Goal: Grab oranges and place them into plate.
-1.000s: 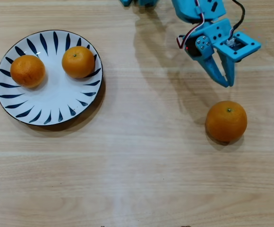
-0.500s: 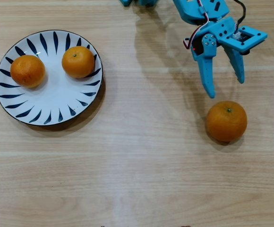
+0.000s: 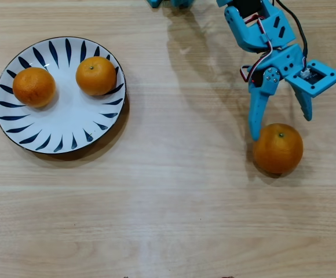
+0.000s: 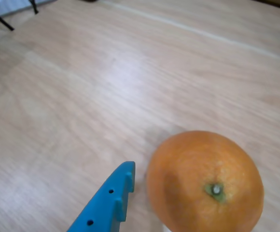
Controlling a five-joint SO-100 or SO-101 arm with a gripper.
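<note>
Closest thing in the wrist view is the big orange [image 4: 205, 181] filling the lower right corner. Glossy, finely pebbled skin, deep orange, with a small green stem dot on top, a bit right of centre. One blue finger [image 4: 112, 200] pokes up from the bottom edge just left of it, with a thin gap between tip and fruit; you can see a couple of little holes along the finger. Beyond that it's just pale wood-grain table [image 4: 106, 72] running off to the back.

From overhead, the same orange [image 3: 277, 148] sits on the bare table at right, well apart from the plate. The gripper [image 3: 281, 127] is spread wide open over its upper edge: the longer finger's tip comes down at the fruit's upper left and looks to be right against it or nearly so, and the shorter finger ends above the upper right. Nothing is gripped.

Far over on the left is the plate [image 3: 69, 124], white with dark blue leaf strokes fanning round the rim. Two smaller oranges are on it, one at the left [image 3: 34, 86] and one toward the upper right [image 3: 96, 75], not touching each other. The right one shows its green stem dot; both are the same shiny orange as the big one.
</note>
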